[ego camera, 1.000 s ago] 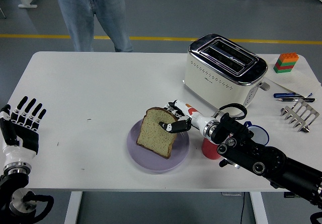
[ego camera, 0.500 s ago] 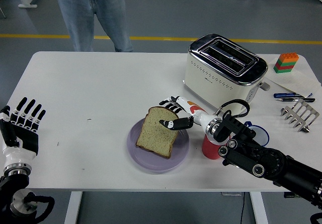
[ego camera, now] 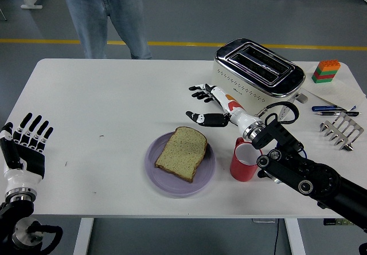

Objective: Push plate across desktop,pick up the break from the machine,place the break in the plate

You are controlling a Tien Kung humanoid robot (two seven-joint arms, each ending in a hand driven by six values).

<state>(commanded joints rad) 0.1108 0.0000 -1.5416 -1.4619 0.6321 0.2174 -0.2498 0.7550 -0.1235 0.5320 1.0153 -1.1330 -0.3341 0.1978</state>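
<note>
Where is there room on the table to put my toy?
The widest bare patch lies between the left hand and the plate, reaching up to the far edge. It is crowded on the right: toaster, red cup, right hand, blocks and pens.

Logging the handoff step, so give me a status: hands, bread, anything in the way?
Right hand open, above the table, clear of the bread. Left hand open at the left edge. Bread flat on the purple plate. Red mug just right of plate.

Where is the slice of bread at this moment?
In the head view, the slice of bread lies flat on the purple plate near the table's front edge, left of the red cup, below the open right hand.
</note>
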